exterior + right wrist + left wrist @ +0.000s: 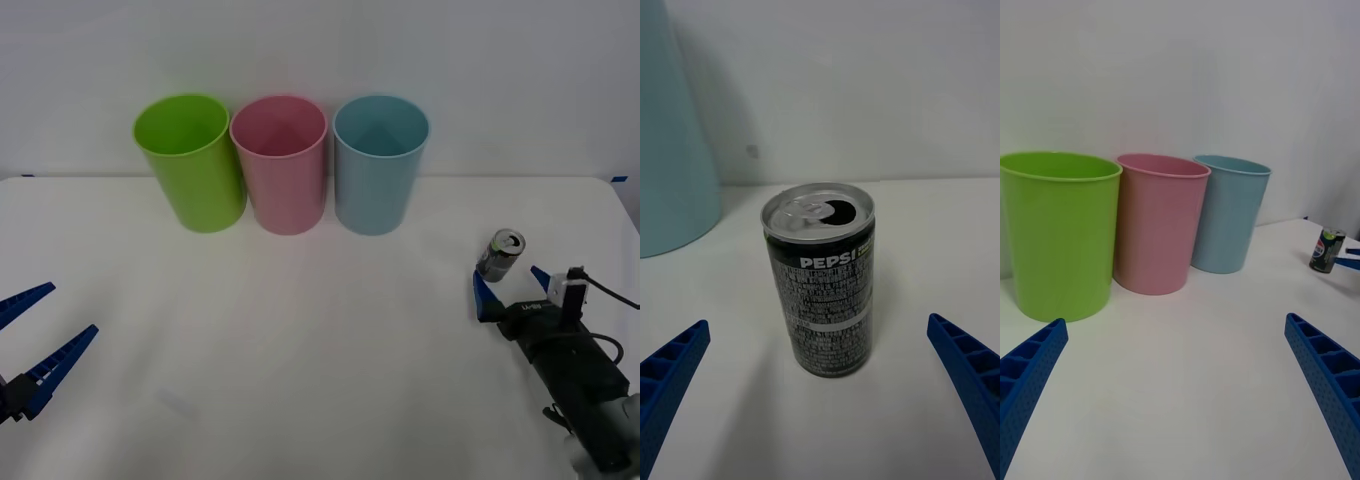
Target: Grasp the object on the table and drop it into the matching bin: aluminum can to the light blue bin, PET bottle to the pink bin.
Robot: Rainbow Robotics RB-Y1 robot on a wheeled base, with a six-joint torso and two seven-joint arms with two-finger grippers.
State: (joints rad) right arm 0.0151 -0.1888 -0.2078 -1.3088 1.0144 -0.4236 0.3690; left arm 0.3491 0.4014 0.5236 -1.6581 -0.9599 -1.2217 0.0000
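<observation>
At two o'clock on the table (320, 330), the aluminum can (500, 254) is being framed by the right gripper (512, 286), fingers apart, and could be tipped by an off-centre closing.

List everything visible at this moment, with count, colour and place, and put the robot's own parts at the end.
aluminum can: one, dark grey-green with silver top, opened, standing upright on the right side of the table, in front and to the right of the light blue bin.
light blue bin: one, light blue, right end of the row at the table's far edge.
pink bin: one, pink, middle of the row.
lime green bin: one, lime green, left end of the row.
table: one, white, under everything.
right gripper: one, blue fingers, open, just short of the can, a finger to either side.
left gripper: one, blue fingers, open, at the table's near left.
</observation>
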